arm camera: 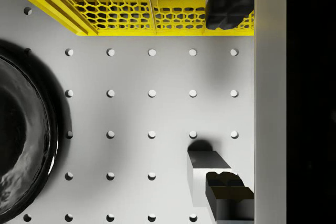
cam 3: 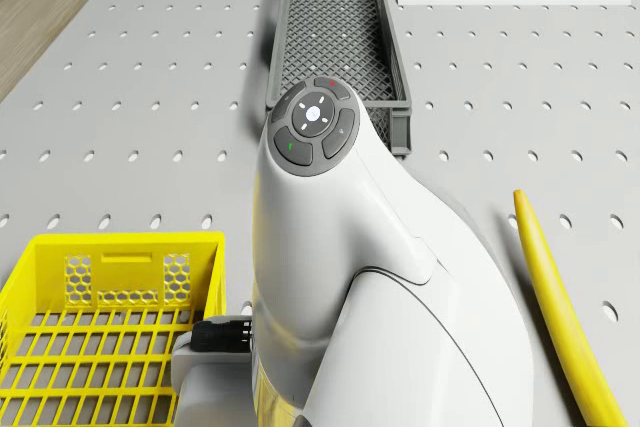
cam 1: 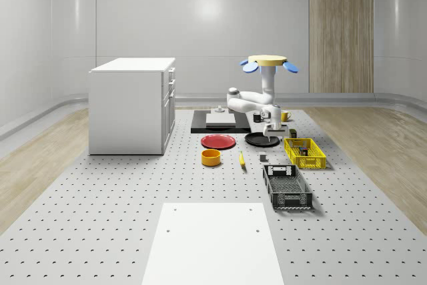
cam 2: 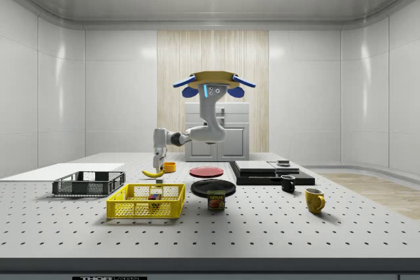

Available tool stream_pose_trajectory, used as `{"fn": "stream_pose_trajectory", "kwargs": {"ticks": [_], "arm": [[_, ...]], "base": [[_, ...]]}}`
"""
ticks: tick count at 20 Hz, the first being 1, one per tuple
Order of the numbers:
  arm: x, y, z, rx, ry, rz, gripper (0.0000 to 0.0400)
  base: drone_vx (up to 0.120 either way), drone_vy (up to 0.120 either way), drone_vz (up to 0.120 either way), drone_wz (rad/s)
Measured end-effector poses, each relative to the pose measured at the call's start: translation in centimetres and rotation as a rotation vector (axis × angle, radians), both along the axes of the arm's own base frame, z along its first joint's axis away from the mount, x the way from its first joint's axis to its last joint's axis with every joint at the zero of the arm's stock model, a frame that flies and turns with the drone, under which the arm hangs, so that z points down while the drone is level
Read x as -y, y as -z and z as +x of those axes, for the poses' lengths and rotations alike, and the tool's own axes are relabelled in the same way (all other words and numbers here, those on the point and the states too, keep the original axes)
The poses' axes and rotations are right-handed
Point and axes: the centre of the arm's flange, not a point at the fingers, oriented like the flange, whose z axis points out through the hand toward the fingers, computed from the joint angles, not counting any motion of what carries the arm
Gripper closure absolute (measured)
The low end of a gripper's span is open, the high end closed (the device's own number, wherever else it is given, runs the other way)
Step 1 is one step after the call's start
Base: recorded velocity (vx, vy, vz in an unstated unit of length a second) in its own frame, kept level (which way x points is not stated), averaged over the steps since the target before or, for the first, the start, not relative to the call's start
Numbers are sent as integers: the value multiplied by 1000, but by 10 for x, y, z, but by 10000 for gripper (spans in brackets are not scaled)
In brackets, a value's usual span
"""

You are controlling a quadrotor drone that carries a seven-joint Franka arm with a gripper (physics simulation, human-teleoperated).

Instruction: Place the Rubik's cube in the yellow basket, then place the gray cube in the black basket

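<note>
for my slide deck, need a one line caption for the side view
Drone hovers above the table, arm lowering its gripper behind the yellow basket, which holds the Rubik's cube; black basket nearby.

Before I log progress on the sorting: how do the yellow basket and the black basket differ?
The yellow basket already holds the Rubik's cube; the black basket looks empty. In the whole-scene view the yellow basket lies farther back, beside the black plate, and the black basket nearer the white board. Both are long, open mesh crates.
</note>
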Motion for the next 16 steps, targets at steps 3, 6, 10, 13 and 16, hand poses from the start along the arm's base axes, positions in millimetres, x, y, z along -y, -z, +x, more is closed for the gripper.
{"fn": "stream_pose_trajectory", "kwargs": {"ticks": [3, 6, 10, 13, 16], "arm": [[0, 0, 0, 0, 0, 0, 0], [0, 0, 0, 0, 0, 0, 0], [0, 0, 0, 0, 0, 0, 0], [0, 0, 0, 0, 0, 0, 0], [0, 0, 0, 0, 0, 0, 0]], "base": [[0, -120, 0, 0], [0, -120, 0, 0], [0, -120, 0, 0], [0, -120, 0, 0], [0, -120, 0, 0]]}}
